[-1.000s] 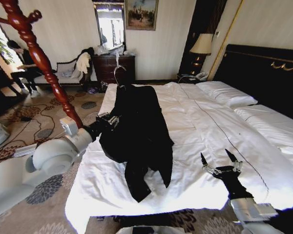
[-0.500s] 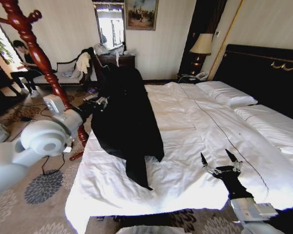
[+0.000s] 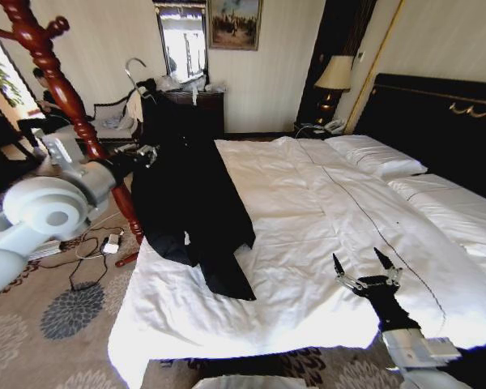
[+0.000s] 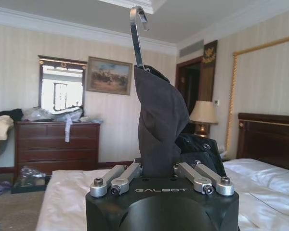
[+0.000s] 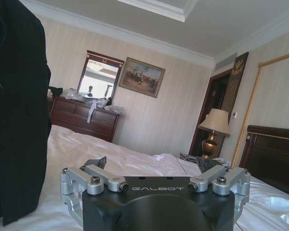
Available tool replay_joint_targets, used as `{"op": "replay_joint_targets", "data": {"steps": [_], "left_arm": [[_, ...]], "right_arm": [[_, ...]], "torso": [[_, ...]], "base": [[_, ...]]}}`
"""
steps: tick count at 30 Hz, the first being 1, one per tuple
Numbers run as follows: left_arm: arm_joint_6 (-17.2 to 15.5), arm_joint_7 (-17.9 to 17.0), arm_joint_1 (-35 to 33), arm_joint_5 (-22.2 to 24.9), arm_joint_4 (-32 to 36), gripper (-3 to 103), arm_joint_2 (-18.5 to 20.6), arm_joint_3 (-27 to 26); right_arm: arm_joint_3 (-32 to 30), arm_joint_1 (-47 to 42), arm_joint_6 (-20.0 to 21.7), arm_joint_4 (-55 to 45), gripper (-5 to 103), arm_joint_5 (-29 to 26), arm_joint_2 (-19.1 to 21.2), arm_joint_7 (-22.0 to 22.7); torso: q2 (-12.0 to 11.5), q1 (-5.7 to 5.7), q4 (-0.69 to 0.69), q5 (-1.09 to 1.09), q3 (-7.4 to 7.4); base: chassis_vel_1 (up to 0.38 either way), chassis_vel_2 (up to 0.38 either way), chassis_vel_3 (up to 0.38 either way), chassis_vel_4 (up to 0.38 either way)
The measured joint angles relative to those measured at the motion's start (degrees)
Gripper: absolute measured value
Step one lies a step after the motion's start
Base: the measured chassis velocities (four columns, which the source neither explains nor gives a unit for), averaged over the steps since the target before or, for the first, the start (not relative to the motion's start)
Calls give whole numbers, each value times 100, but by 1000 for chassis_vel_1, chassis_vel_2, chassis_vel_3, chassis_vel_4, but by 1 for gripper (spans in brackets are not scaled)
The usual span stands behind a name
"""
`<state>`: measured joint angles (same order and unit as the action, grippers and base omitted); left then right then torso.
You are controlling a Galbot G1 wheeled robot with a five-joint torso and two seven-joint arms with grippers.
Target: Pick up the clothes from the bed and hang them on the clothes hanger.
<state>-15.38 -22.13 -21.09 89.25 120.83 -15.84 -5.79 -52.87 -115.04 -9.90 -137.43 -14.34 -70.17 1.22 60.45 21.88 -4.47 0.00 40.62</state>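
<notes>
"GALBOT" is read on both wrists. The black clothes [image 4: 159, 125], on the clothes hanger [image 4: 136, 29], are clamped by the left gripper [image 4: 159, 180]. The right gripper [image 3: 364, 271] is held spread, empty, over the bed [image 3: 324, 219].

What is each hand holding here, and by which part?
The left hand grips the black jacket near its shoulder, just below the hanger hook. The right hand is open over the bed, holding nothing.

A hotel-style bedroom; wide white bed [image 3: 324, 211] with black headboard [image 3: 437, 121]; wooden dresser [image 4: 55, 144]; bedside lamp [image 3: 334, 77]; framed painting [image 5: 141, 77]; patterned carpet [image 3: 73, 324].
</notes>
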Motion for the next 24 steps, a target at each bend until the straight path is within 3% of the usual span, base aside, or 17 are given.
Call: {"op": "replay_joint_targets", "data": {"steps": [11, 19, 24], "left_arm": [[-16, 147, 278, 2, -475, 19, 12, -133], [-81, 201, 1194, 5, -1004, 19, -93, 540], [-349, 178, 1726, 153, -1214, 19, -125, 888]], "right_arm": [[0, 0, 0, 0, 100, 0, 0, 0], [0, 0, 0, 0, 100, 0, 0, 0], [0, 0, 0, -1, 100, 0, 0, 1]], "torso": [[0, 0, 1, -1, 0], [0, 0, -1, 0, 0], [0, 0, -1, 0, 0]], "base": [[0, 0, 0, 0], [0, 0, 0, 0], [0, 0, 0, 0]]}}
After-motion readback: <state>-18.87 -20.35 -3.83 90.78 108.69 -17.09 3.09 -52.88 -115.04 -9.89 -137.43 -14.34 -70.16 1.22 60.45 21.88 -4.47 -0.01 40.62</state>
